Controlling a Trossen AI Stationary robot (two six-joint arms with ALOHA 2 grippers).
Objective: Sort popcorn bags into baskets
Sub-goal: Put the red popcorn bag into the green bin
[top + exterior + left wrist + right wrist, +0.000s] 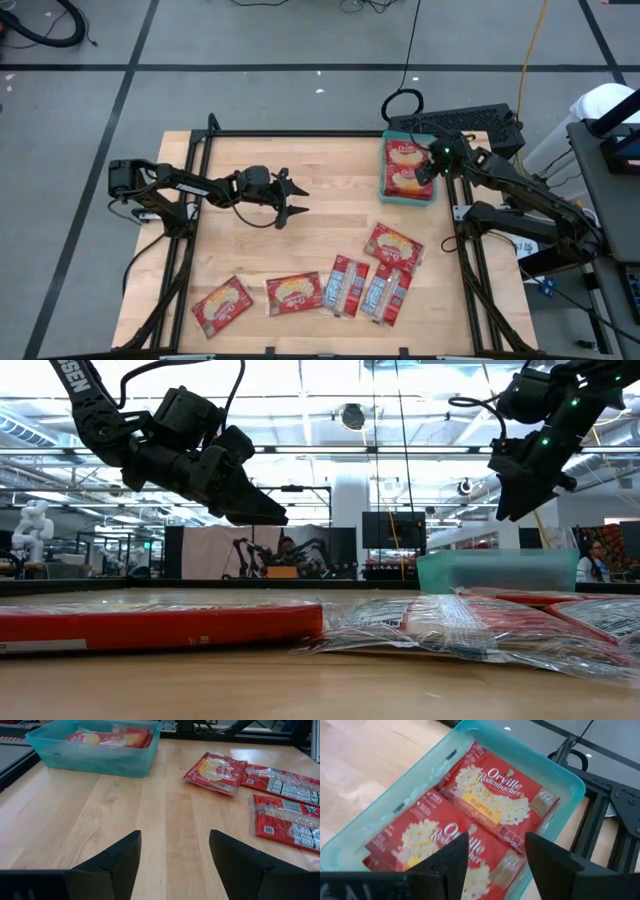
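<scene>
Two popcorn bags [490,802] lie side by side, picture up, in the teal basket [433,196], directly beneath my right fingers [440,862]. Those fingers stand apart above the bags, holding nothing. Five more bags [394,245] lie on the worktop [330,180] off to the side of my left fingers [112,865], which hang spread wide and empty over bare wood; how high, I cannot judge well.
</scene>
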